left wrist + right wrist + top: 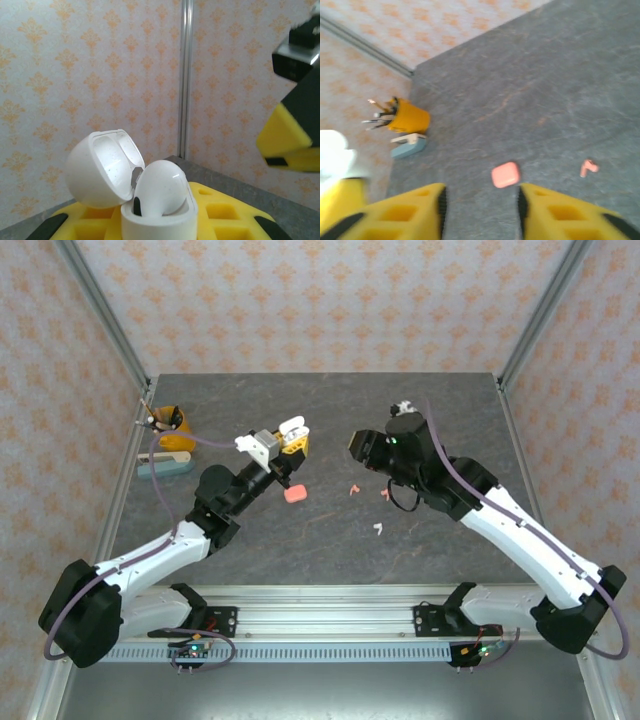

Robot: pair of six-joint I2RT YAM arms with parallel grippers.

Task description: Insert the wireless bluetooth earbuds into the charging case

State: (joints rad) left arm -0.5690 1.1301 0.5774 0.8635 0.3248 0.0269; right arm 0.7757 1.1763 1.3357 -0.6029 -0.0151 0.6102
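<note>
While one white earbud (161,186) seems to sit in the open white case (155,225), I count three more lying loose. One pink earbud (353,489) and a second pink earbud (385,496) rest just right of the middle of the top view. A loose white earbud (378,530) lies a bit lower. The pink case (295,493) lies near the middle and looks closed. My left gripper (284,447) squeezes the white case between its fingers, above the table (300,550). My right gripper (481,212) has its fingers apart with nothing in them. I think most of the job is left to do.
</note>
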